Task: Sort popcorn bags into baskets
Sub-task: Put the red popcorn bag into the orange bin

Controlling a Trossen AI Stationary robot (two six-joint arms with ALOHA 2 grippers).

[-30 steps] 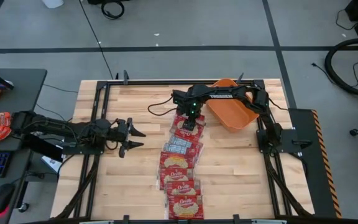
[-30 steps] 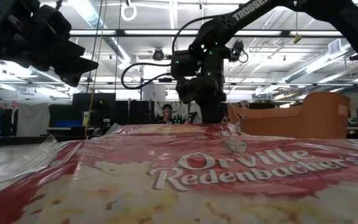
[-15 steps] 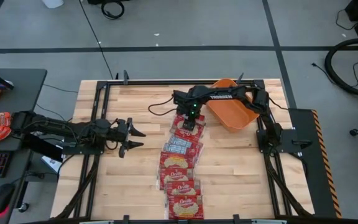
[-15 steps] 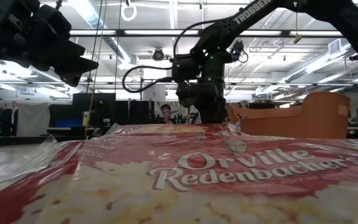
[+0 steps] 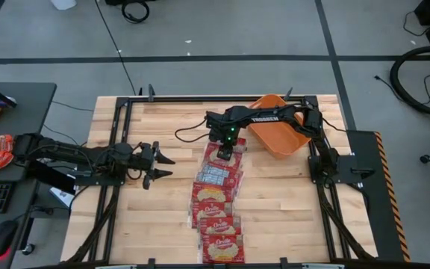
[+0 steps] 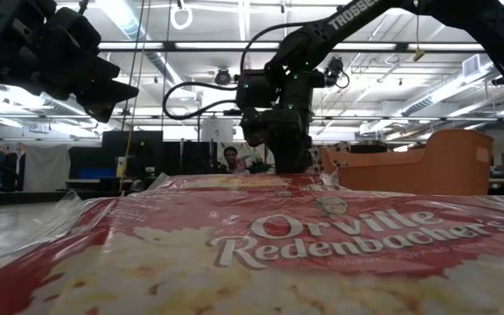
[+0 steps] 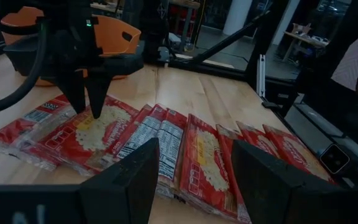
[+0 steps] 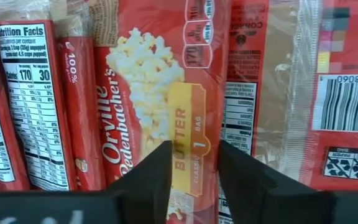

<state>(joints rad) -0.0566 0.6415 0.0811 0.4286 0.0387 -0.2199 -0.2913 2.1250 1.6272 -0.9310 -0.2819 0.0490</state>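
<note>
Red Orville Redenbacher's popcorn bags [image 5: 216, 200], some showing white nutrition backs, are lying in an overlapping row. I am lowering my right gripper [image 8: 192, 163], fingers slightly parted and empty, over the butter bag [image 8: 160, 93] directly beneath them; it has shifted a little leftward. The orange basket [image 5: 278, 134] is waiting just behind. My left gripper [image 5: 160, 165], half open, is hovering over bare wood.

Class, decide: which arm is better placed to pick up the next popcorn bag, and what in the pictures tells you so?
Right. The right gripper hangs directly over the top popcorn bag, fingers open, with the orange basket beside it. The left gripper waits well to the side of the row.
</note>
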